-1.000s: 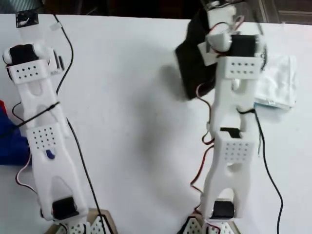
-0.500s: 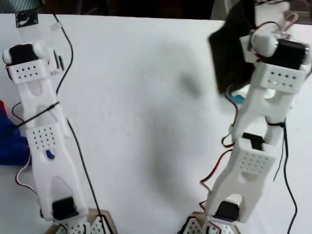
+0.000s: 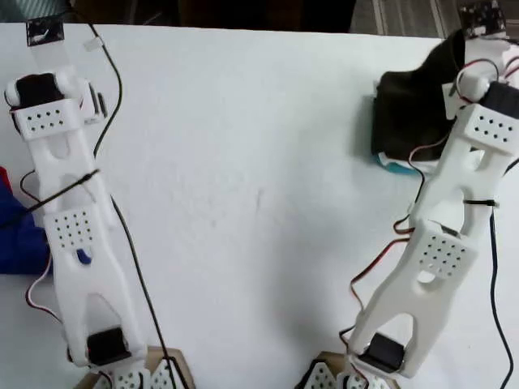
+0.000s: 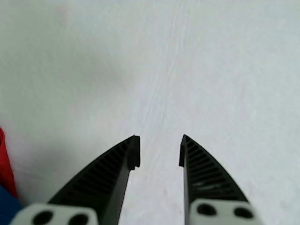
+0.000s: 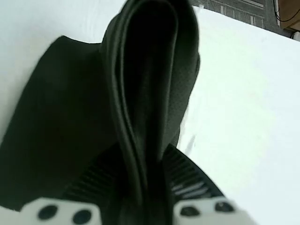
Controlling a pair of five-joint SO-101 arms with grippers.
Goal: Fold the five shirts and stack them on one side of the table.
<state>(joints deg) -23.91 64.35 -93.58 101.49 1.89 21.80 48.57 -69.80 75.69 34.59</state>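
Over on the right side of the bench (image 3: 243, 162), the right gripper (image 5: 143, 176) has its fingers (image 5: 190, 180) clamped on a fold of the black shirt (image 3: 409, 113), and the bundle hangs down against a low pile (image 3: 396, 165) whose turquoise edge peeks out underneath. From here I cannot tell whether the black shirt's weight already rests fully on that pile or is partly held up. The left gripper (image 4: 158, 152) hovers just above bare bench with its fingers (image 4: 117, 164) apart and nothing between them. By my reckoning the job is somewhere in the middle: one folded shirt is at the stack and at least one other piece lies below it, though I cannot count the layers. At the left edge sits a rumpled blue cloth (image 3: 16, 243) with a bit of red cloth (image 3: 4, 174) beside it, and these look unfolded, so folding work appears to remain. The pile lies close to the far right corner, so the right arm (image 3: 438, 251) has little margin beyond it, and a careless release could leave the shirt sliding toward the edge. The wide middle of the bench, between the two arms, offers plenty of space for spreading out the next garment. The left arm (image 3: 73, 227) lies near the blue cloth, well apart from the stack.
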